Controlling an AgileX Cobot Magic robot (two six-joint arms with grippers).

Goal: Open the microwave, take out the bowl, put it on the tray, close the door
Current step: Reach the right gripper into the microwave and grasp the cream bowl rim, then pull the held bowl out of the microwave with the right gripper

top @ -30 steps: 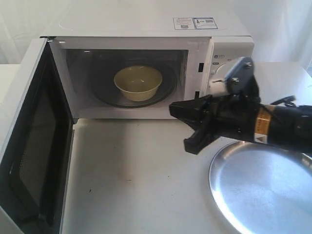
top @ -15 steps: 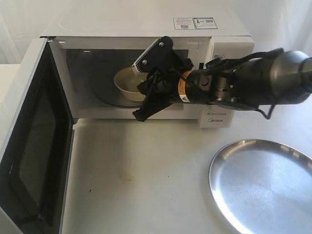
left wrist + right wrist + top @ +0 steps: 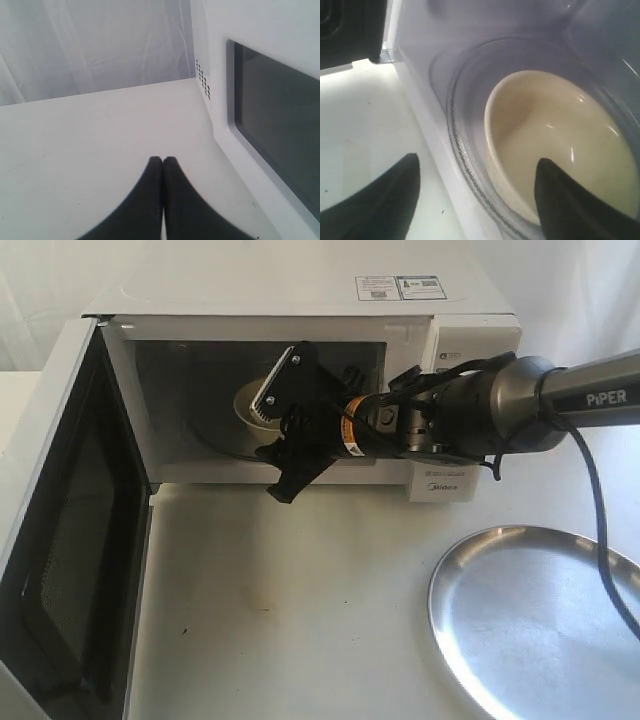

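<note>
The white microwave [image 3: 300, 290] stands with its door [image 3: 60, 540] swung wide to the left. The cream bowl [image 3: 244, 406] sits on the glass turntable inside, mostly hidden by my right arm. My right gripper [image 3: 275, 445] is open at the cavity mouth. In the right wrist view the bowl [image 3: 560, 145] lies close ahead, with one finger over its near rim and the other outside over the table; the right gripper [image 3: 477, 160] holds nothing. My left gripper [image 3: 162, 160] is shut and empty beside the door's [image 3: 270, 125] outer face. The silver tray [image 3: 540, 620] lies at the front right.
The glass turntable plate [image 3: 462, 145] rings the bowl, and the cavity's front sill runs between the right fingers. The open door blocks the left side of the table [image 3: 290, 610]. White curtains hang behind.
My right arm swung left from over the tray to the microwave opening, then pushed a little further in and lower, so its open fingers now straddle the bowl's near rim.
</note>
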